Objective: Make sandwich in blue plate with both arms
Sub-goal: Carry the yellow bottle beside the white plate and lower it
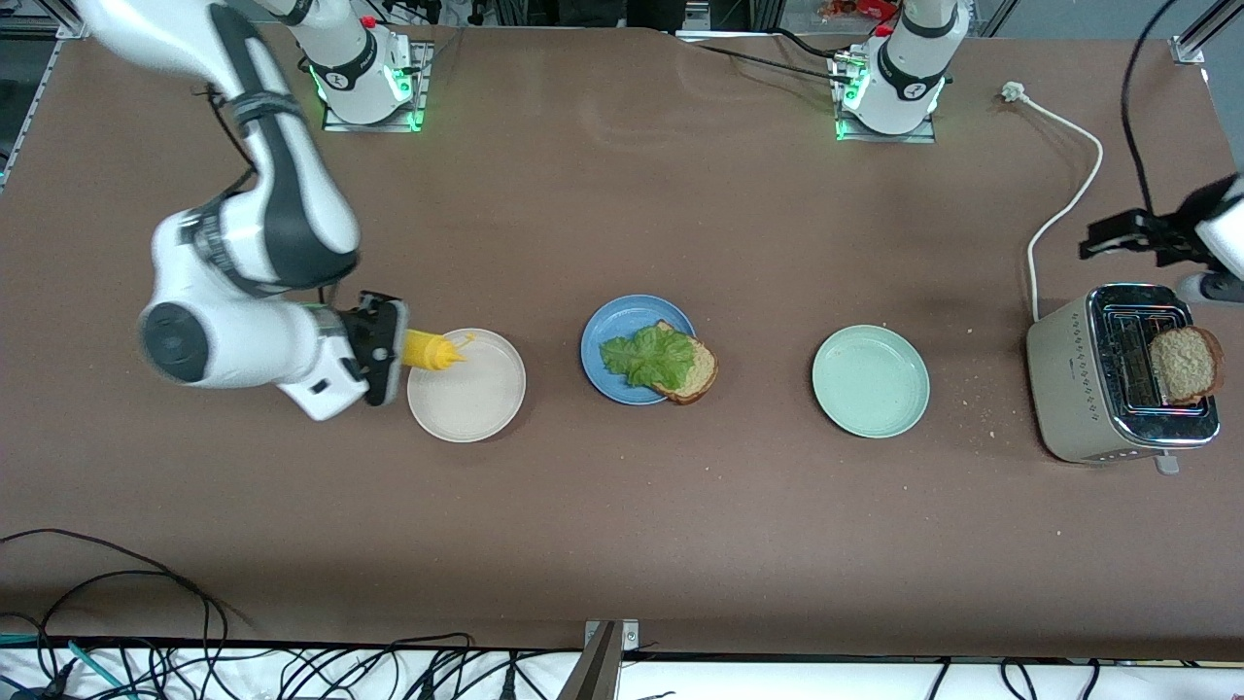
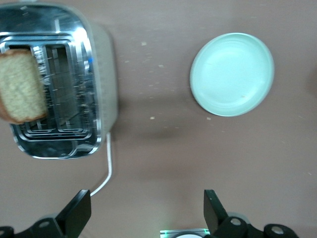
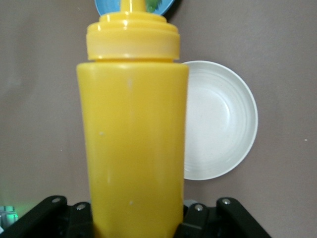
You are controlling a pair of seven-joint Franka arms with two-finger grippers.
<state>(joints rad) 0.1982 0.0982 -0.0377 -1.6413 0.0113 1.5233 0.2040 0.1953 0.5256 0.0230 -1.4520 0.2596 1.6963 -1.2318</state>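
Your right gripper (image 1: 389, 350) is up over the desk (image 1: 622, 506) at the right arm's end, jaws clamped on a yellow squeeze bottle (image 1: 432, 351) that lies tipped on its side, nozzle reaching in over the rim of the beige plate (image 1: 466, 385). From the right wrist view the bottle (image 3: 132, 144) fills the frame, with the beige plate (image 3: 223, 124) beside it and a sliver of the blue plate (image 3: 106, 6) past the cap. Mid-desk you've got the blue plate (image 1: 604, 335) carrying one wholemeal bread slice (image 1: 695, 372) that overhangs the rim on the side toward the left arm's end, and a ruffled lettuce leaf (image 1: 646, 355) lying on top of it; the sandwich has no top slice yet. The pale green plate (image 1: 871, 380) sits between the blue plate and the toaster (image 1: 1069, 389). The second bread slice (image 1: 1184, 365) stands up out of the toaster's slot, toaster cord (image 1: 1064, 194) trailing away toward the bases. Your left gripper (image 1: 1132, 236) hangs over the desk just beside the toaster, jaws wide apart and holding nothing; its wrist view looks down on the toaster (image 2: 101, 74), the slice (image 2: 21, 87) and the green plate (image 2: 233, 74).
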